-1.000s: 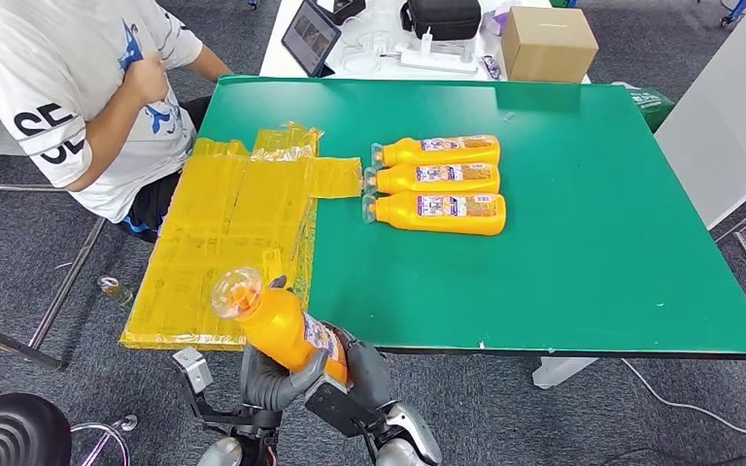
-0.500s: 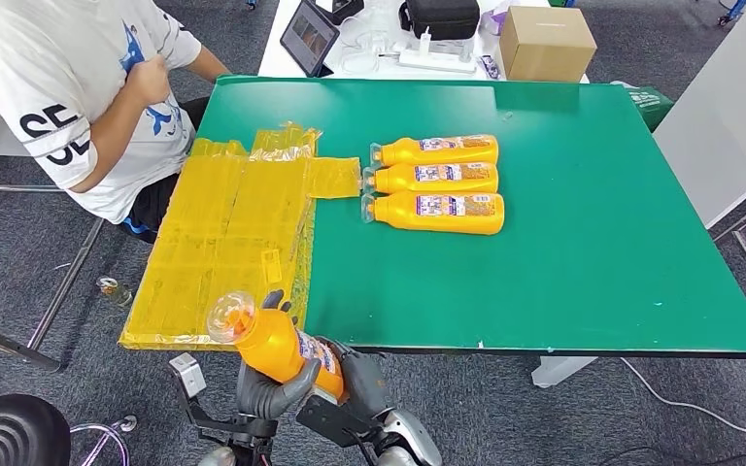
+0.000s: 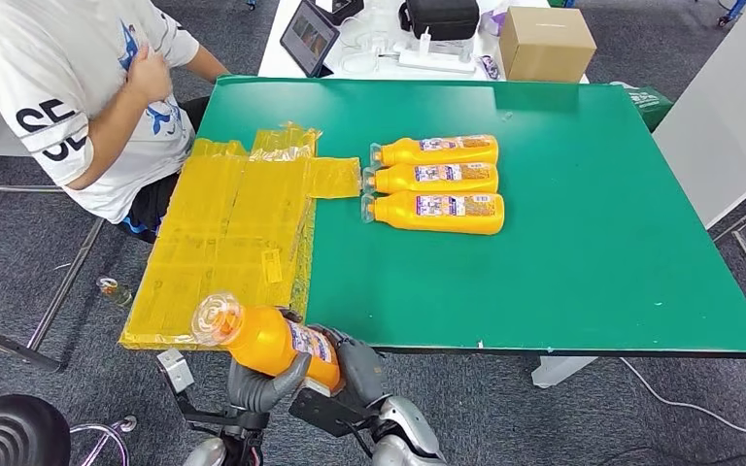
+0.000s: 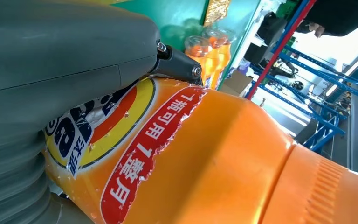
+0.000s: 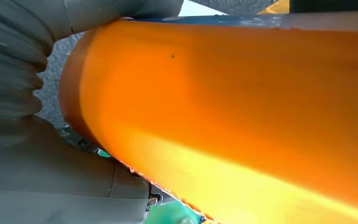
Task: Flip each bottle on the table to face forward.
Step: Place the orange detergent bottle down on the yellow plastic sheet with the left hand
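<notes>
**Both hands carry one bottle at the desk's near edge**

The left hand (image 3: 257,381) cups the orange bottle (image 3: 270,340) from beneath, fingers wrapped up around its body, while the right hand (image 3: 357,367) closes on the base end beside it. A two-handed hold like this looks meant for passing the bottle from the right hand to the left, so that the label ends up on the wanted side before it is laid down. The bottle lies tilted, its clear cap (image 3: 216,317) pointing up and away from the left hand, over the near edge of the desk (image 3: 593,262). In the left wrist view the bottle's label (image 4: 121,140) is red, yellow and blue with white characters, its edge ragged; in the right wrist view the bottle shows plain glossy orange plastic.

Just beyond the hands a yellow plastic sheet (image 3: 233,233) covers the desk's corner, probably discarded wrapping. Farther off, well apart from both hands, three more bottles (image 3: 437,181) lie side by side, touching, labels up and caps toward the sheet. Past the sheet a person (image 3: 68,87) sits at the desk's side.
</notes>
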Controlling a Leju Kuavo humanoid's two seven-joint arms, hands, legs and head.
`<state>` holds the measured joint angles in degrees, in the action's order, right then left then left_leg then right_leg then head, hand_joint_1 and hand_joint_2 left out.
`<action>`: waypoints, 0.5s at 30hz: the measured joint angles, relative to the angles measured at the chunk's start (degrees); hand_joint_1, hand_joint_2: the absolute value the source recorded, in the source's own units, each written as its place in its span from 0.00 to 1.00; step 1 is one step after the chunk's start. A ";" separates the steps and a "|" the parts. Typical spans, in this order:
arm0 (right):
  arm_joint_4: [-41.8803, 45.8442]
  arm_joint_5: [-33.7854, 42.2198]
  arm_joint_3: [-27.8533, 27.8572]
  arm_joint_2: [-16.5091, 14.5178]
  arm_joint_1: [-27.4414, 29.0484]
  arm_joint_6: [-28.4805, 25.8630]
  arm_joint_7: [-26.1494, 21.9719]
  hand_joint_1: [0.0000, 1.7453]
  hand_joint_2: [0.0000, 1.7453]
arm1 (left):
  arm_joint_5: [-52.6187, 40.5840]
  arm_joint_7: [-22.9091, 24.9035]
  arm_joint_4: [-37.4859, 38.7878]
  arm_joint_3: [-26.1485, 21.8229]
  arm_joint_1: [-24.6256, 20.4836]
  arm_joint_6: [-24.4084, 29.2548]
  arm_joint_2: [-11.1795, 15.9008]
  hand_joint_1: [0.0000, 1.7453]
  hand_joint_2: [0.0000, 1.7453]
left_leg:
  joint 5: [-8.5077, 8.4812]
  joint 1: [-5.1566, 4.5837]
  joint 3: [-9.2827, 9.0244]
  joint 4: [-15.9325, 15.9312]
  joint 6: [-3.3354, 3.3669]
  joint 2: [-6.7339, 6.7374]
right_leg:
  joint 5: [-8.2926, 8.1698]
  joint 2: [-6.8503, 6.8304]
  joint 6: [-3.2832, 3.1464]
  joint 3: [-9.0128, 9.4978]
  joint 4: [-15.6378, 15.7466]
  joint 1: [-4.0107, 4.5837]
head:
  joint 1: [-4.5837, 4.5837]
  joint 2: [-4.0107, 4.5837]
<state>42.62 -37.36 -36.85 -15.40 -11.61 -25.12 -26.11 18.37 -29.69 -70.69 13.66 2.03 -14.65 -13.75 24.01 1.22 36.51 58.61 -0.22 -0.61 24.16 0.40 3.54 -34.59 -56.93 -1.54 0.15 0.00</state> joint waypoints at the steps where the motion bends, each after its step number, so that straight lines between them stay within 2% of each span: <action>1: -0.01 -0.38 0.00 -0.03 -0.16 -0.13 0.10 1.00 1.00 | 0.00 0.01 0.00 -0.23 -0.08 -0.45 0.00 1.00 1.00 | 0.00 0.00 0.00 0.00 0.00 0.00 | 0.00 0.00 0.00 0.00 0.00 0.00 | 0.01 0.00; 15: -0.33 -2.19 0.30 0.04 -2.12 -0.71 0.91 1.00 1.00 | -1.18 0.58 -0.45 -1.46 -1.31 -1.74 0.00 1.00 1.00 | 0.00 0.00 0.01 0.00 0.00 0.00 | 0.00 0.00 0.00 -0.01 0.00 0.00 | 0.01 0.00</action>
<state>42.29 -39.55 -36.56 -15.37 -13.73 -25.84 -25.20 17.19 -29.11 -71.13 12.20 0.73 -16.39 -13.75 24.01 1.22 36.52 58.62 -0.22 -0.61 24.16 0.40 3.55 -34.60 -56.93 -1.54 0.15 0.00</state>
